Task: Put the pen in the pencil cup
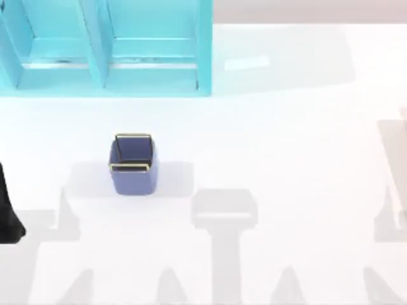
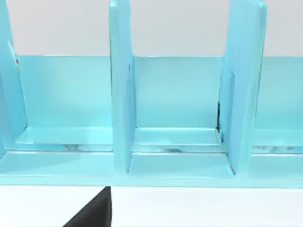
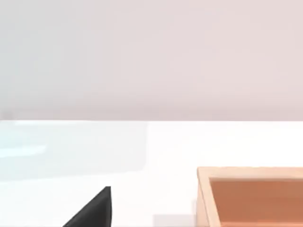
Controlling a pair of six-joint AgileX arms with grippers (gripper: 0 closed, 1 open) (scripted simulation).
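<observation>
The pencil cup [image 1: 133, 162], a small square blue-violet cup with a thin gold rim, stands upright on the white table, left of centre and in front of the shelf unit. The pen is out of view. My left arm [image 1: 7, 213] is a dark shape at the table's left edge, well left of the cup. A black wedge of my left gripper [image 2: 92, 212] faces the shelf in the left wrist view. A like wedge of my right gripper [image 3: 92, 212] hangs over bare table in the right wrist view.
A big turquoise shelf unit [image 1: 108, 51] with upright dividers [image 2: 120, 90] fills the table's back left. An open orange-brown box [image 3: 246, 173] lies close by in the right wrist view. White tabletop spreads to the right of the cup.
</observation>
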